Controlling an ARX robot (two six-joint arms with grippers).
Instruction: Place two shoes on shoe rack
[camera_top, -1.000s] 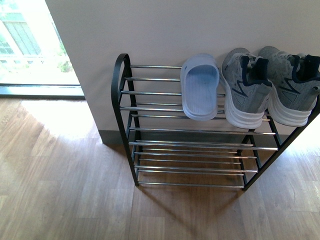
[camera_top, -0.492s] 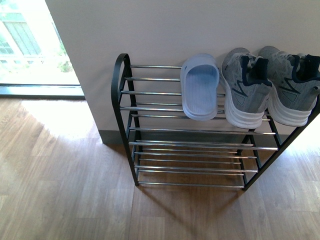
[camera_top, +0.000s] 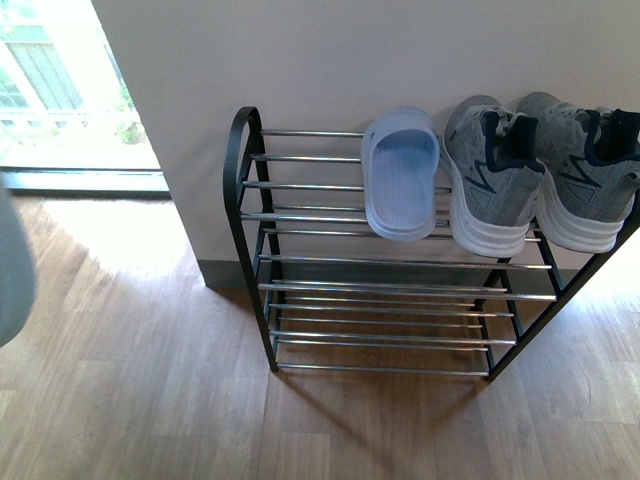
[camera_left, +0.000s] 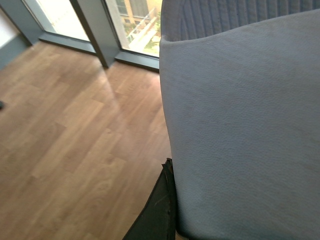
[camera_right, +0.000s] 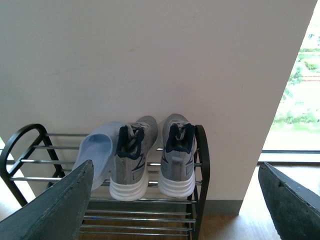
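From the front view, the shoe rack (camera_top: 380, 270) stands against the pale wall on the wooden floor (camera_top: 130, 390). On its top tier lie one pale blue slide sandal (camera_top: 401, 172), toe toward the wall, and just to its right the two grey sneakers (camera_top: 540, 170) side by side, heels toward me and hanging a little over the front bar. The lower tiers hold nothing that I can see. At the far left edge a blurred pale blue-grey shape (camera_top: 12, 262) pokes into the picture; I cannot tell from here what it is.

From my left wrist, a pale blue-grey slab (camera_left: 245, 125) with ribbing along one end fills most of the frame, with one dark finger (camera_left: 155, 210) pressed against its edge, so my left fingers are closed on it. Behind it are floor and a window frame (camera_left: 95, 30).

From my right wrist, both dark fingers (camera_right: 60, 210) show wide apart with nothing between them. Beyond them stands the rack, with sandal and sneakers on its top tier.
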